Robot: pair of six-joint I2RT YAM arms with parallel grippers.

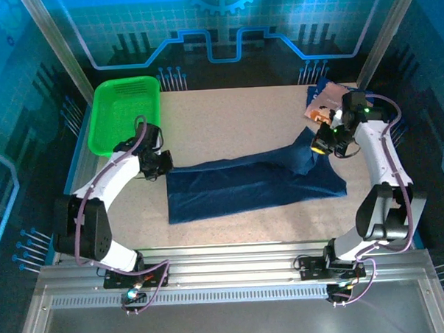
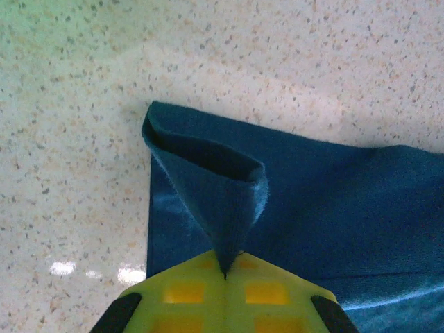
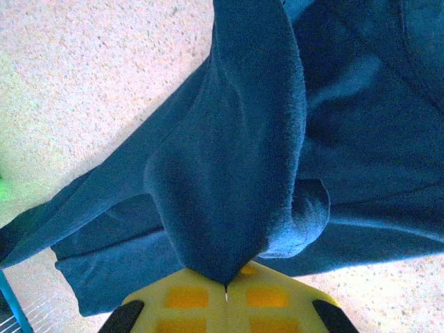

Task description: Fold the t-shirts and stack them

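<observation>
You are partway through folding one t-shirt [image 1: 252, 183]. It is dark blue and lies long and flat in the middle of the table [image 1: 234, 111], from 9 o'clock to 3 o'clock.

Your left gripper [image 1: 161, 163] is at the shirt's 9 o'clock end. Its fingers are squeezed tight on a corner of the cloth. In the left wrist view, that corner stands up like a little cone off the table.

Your right gripper [image 1: 323, 144] is at the shirt's 2 o'clock end. It is squeezed tight too, and a thick bunch of cloth hangs from it.

The other t-shirt [image 1: 324, 103], with the pinkish-tan print, lies folded at the table's 2 o'clock corner, just behind your right gripper. The green basket [image 1: 102, 120] is at 10 o'clock.

Next, I think you should carry both pinched ends toward 6 o'clock and lay the far edge over the near edge. Move both arms at the same speed so the fold comes out straight. Let go only when the cloth lies flat. Take care on the right side, because that thick bunch may land in a lump.
</observation>
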